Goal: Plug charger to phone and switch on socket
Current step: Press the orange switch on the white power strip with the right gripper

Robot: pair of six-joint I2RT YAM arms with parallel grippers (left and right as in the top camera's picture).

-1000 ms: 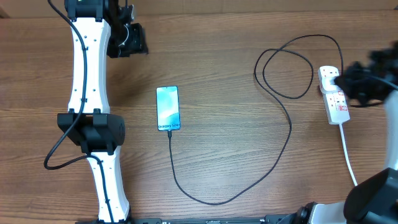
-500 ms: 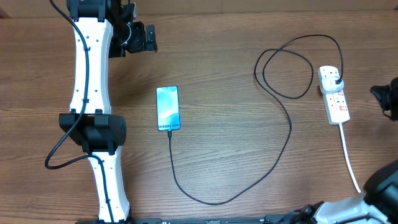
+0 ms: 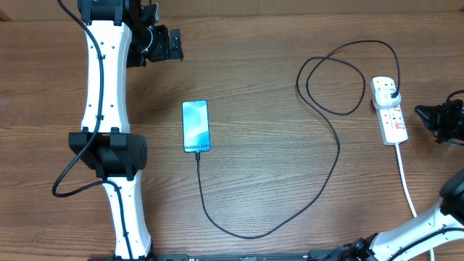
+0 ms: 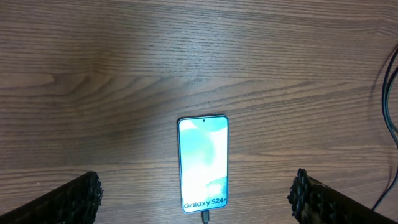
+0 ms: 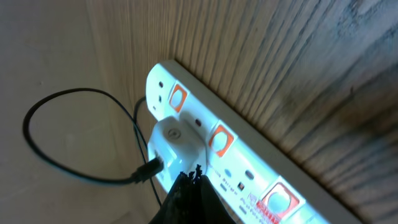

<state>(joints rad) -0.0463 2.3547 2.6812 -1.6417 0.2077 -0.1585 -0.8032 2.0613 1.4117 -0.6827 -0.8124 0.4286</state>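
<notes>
The phone lies flat mid-table with its light-blue screen lit; in the left wrist view it reads "Galaxy S24+". The charger cable runs from a connector at the phone's near end, loops across the table, and ends at a plug seated in the socket. My left gripper is open and empty, high above the phone. My right gripper is shut and empty, just right of the socket. In the right wrist view its tip hovers by the orange switches.
The socket's thick white cord runs toward the near right edge of the table. The left arm's white links stand along the left side. The cable forms a loop left of the socket.
My right gripper came off the socket's top and moved right, then edged back toward it. My left gripper shifted slightly right early on. Phone and cable have not moved.
</notes>
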